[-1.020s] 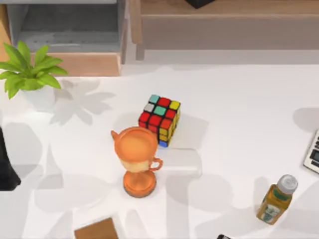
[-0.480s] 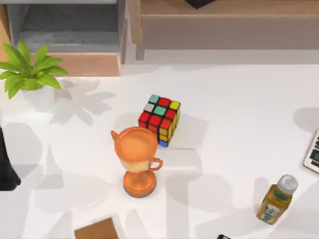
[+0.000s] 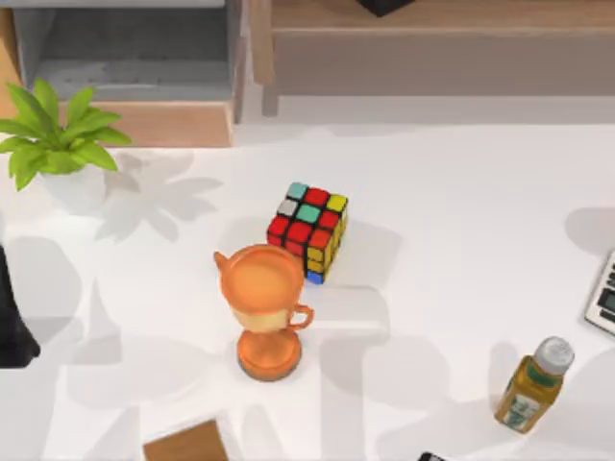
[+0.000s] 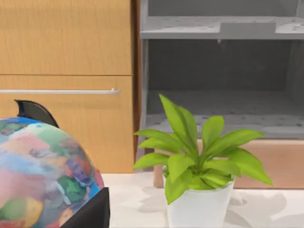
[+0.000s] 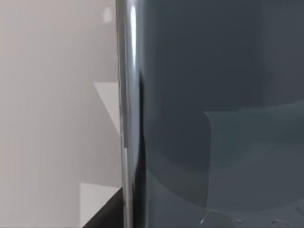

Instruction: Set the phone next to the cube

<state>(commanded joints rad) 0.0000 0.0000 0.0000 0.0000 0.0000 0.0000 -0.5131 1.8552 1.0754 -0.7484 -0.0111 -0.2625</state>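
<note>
Cube sits mid-tabletop, touching the far-right side of the orange trophy cup. Phone is right up against the right wrist camera, silver rim showing; its corner peeks in at the near edge, right of centre. End effector state: cannot tell, either arm.

I count one cube, one trophy, one bottle, one plant, one globe, one phone.
</note>
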